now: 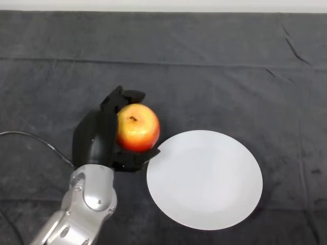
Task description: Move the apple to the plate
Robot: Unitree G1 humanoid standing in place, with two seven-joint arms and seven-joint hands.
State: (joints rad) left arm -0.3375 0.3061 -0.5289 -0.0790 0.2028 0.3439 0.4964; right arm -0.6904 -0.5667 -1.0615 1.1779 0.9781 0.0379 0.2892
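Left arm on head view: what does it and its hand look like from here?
The left arm has a smooth silver-grey shell with rounded joint housings and small dark screw recesses. Its left hand is glossy black, with a bulky rounded back and thick black fingers.

apple (138,127): 1 | plate (204,178): 1 | cloth (214,66): 1, seemingly

An apple (138,128) is held left of centre over the cloth-covered table (214,66), just beside the left rim of a plate (205,179) lying nearer and to the right. The robot's left hand (99,135) wraps the apple from its left side.
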